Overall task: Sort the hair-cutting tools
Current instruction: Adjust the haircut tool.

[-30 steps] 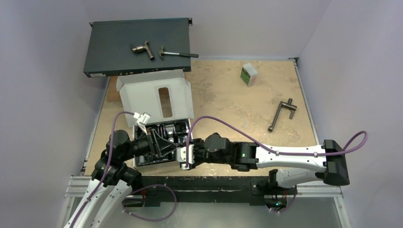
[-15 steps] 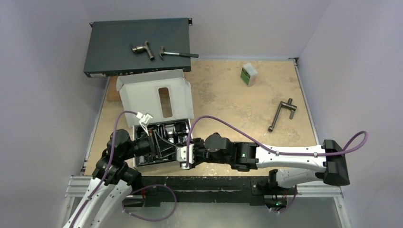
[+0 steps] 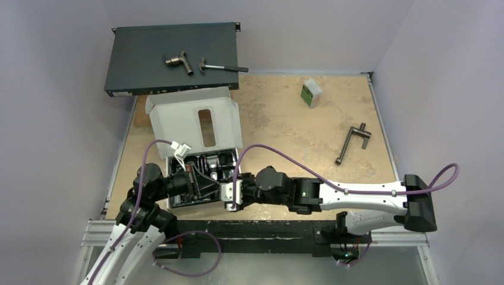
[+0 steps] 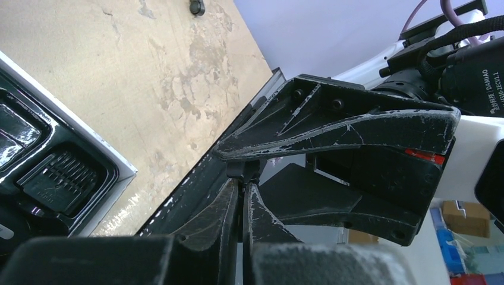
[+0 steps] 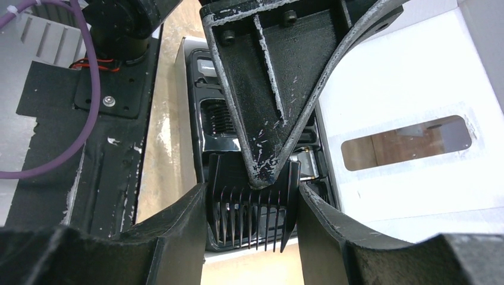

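An open white box (image 3: 196, 122) holds a black tray (image 3: 205, 199) with black hair-cutting pieces in its pockets. My right gripper (image 3: 230, 197) is at the tray's near right corner, shut on a black comb attachment (image 5: 252, 205) held by its sides between the fingers (image 5: 172, 234), teeth pointing toward the camera, over the tray's front edge. My left gripper (image 3: 193, 183) is over the tray from the left, with its jaws closed on the thin edge of the same comb attachment. Another comb attachment (image 4: 62, 181) lies in a tray pocket. I cannot pick out the clipper.
A dark flat case (image 3: 148, 59) at the back left carries a grey hammer (image 3: 223, 67) and a pipe fitting (image 3: 178, 61). A dark T-shaped handle (image 3: 352, 142) lies at the right. A small white-and-green container (image 3: 310, 92) stands at the back.
The left arm has shifted very slightly over the tray. The right gripper keeps the comb attachment in the same place.
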